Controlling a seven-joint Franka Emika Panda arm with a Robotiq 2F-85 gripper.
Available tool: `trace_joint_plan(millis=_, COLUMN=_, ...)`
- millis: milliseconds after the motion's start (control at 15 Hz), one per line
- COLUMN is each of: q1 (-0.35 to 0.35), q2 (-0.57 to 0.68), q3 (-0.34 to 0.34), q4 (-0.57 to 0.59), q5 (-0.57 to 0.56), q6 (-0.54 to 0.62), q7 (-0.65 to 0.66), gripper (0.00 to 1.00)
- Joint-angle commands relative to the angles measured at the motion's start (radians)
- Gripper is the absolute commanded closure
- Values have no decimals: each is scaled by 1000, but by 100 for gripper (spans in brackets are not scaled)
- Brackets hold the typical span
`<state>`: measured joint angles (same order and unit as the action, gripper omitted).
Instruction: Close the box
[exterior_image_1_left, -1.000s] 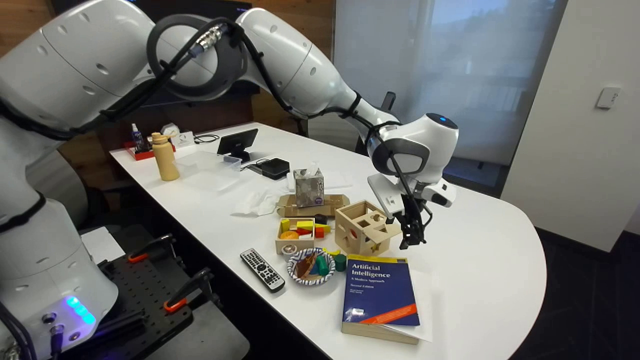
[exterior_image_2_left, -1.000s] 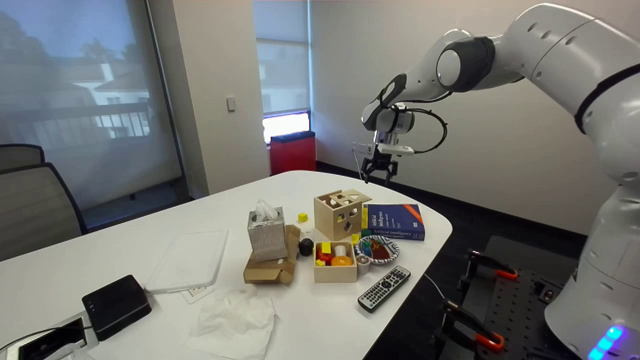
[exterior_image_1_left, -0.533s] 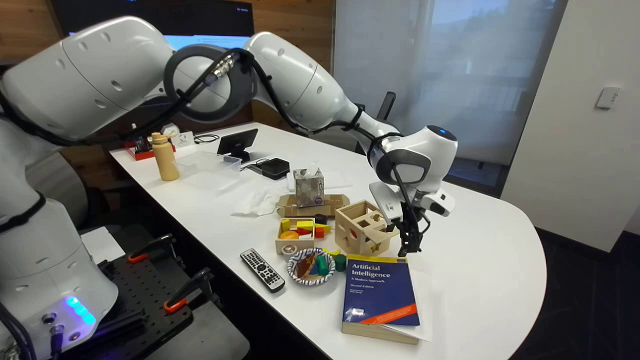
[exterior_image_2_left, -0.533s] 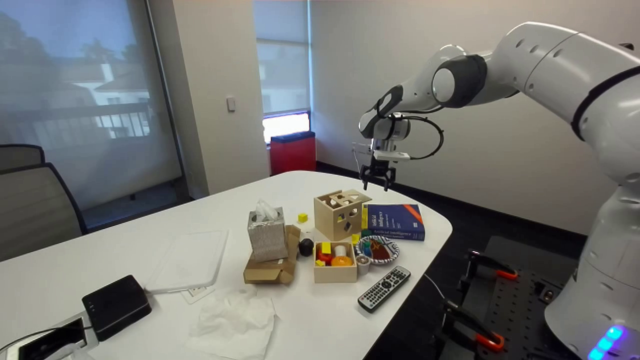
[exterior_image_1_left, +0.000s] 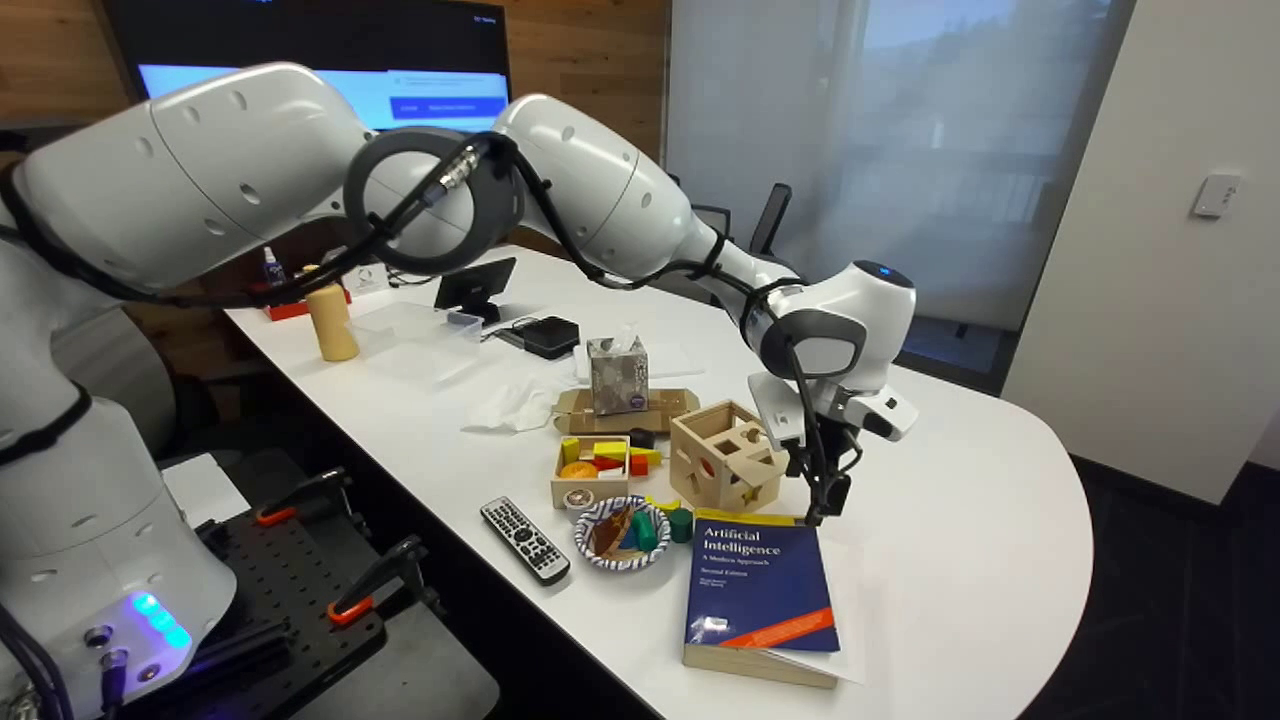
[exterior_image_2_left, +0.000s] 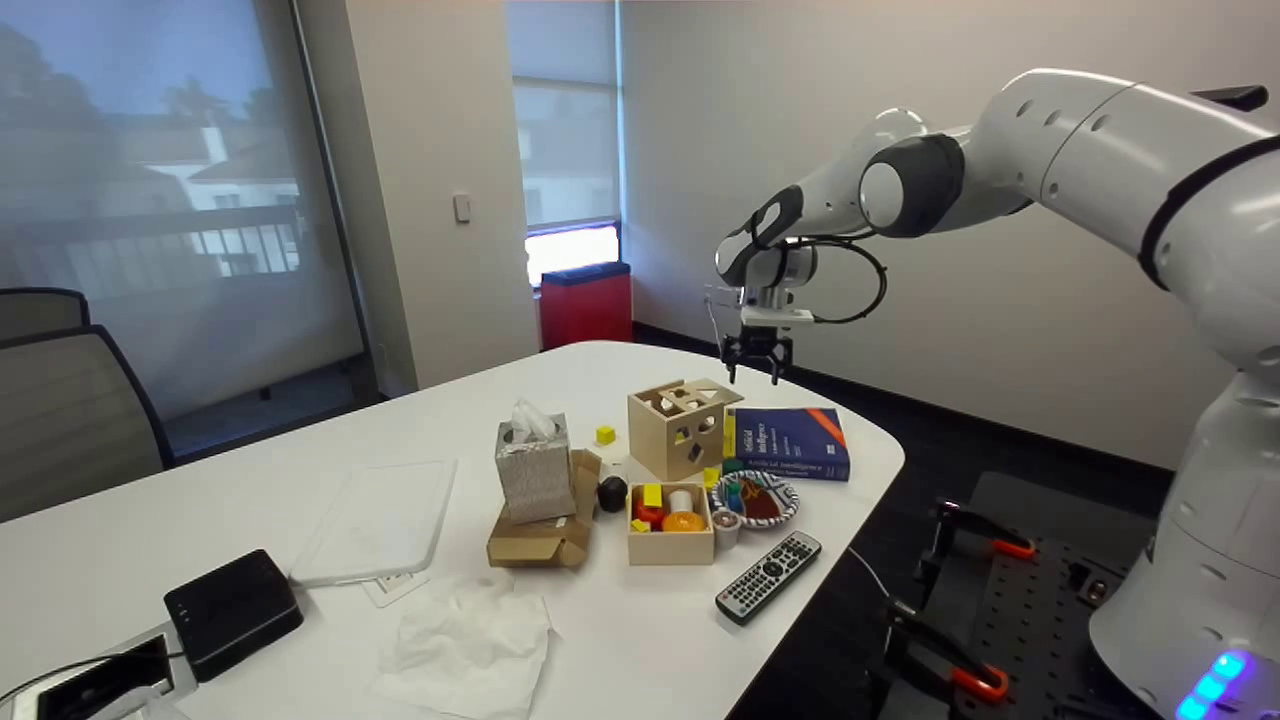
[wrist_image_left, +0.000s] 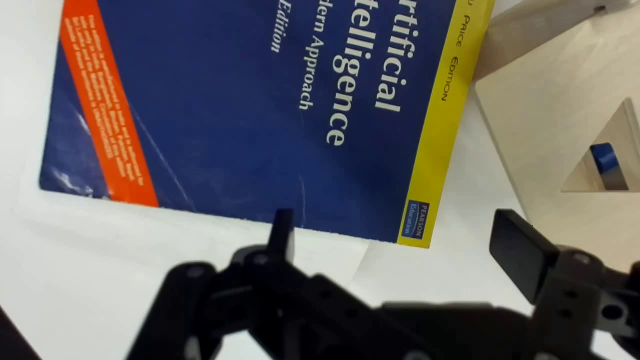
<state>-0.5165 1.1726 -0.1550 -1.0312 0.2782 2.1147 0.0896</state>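
In an exterior view, crumpled paper (exterior_image_2_left: 465, 640) lies on the counter (exterior_image_2_left: 620, 640), well left of the fingers (exterior_image_2_left: 730, 357) and nearer the camera. A tissue box (exterior_image_2_left: 533, 480), resting on brown cardboard (exterior_image_2_left: 535, 552), stands less far from them on the same side. A small wooden tray (exterior_image_2_left: 671, 548) of coloured pieces (exterior_image_2_left: 684, 522) sits to their left, closer to the camera. The pale wooden box (exterior_image_2_left: 650, 440) stands upright near the fingers, also on their left; its lid (wrist_image_left: 540, 135), seen close in the wrist view, juts past the top edge on their side, and part of the interior shows. The fingers hang above the counter, spread apart. Toward the camera from them lie a patterned bowl (exterior_image_2_left: 788, 500) and, farther out, a remote control (exterior_image_2_left: 768, 578). Rightmost, a blue book (exterior_image_2_left: 780, 438) lies below and right of the fingers.
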Motion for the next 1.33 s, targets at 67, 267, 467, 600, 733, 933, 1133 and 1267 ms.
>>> trace_joint_plan(millis=67, q1=0, q2=45, q3=-1, q4=80, q5=-17, q6=-45, q7=64, gripper=0)
trace_joint_plan(millis=267, q1=4, q2=63, q3=-4, q4=97, q5=-21, q6=-51, q7=82, gripper=0)
trace_joint_plan(millis=467, q1=12, q2=66, q3=-10, q4=94, q5=-9, q6=-51, q7=79, gripper=0)
trace_joint_plan(millis=600, q1=16, q2=62, q3=-6, q4=92, q5=-6, q6=-50, q7=75, gripper=0)
trace_joint_plan(millis=733, q1=18, q2=67, q3=-2, q4=109, q5=-8, q6=-56, q7=65, gripper=0)
trace_joint_plan(millis=933, q1=28, q2=64, q3=3, q4=122, q5=-8, q6=-72, q7=57, gripper=0)
trace_joint_plan(millis=1133, q1=38, q2=66, q3=6, q4=133, q5=-7, q6=-88, q7=52, gripper=0)
trace_joint_plan(millis=1267, q1=43, q2=70, q3=7, q4=139, q5=-8, q6=-101, q7=52, gripper=0)
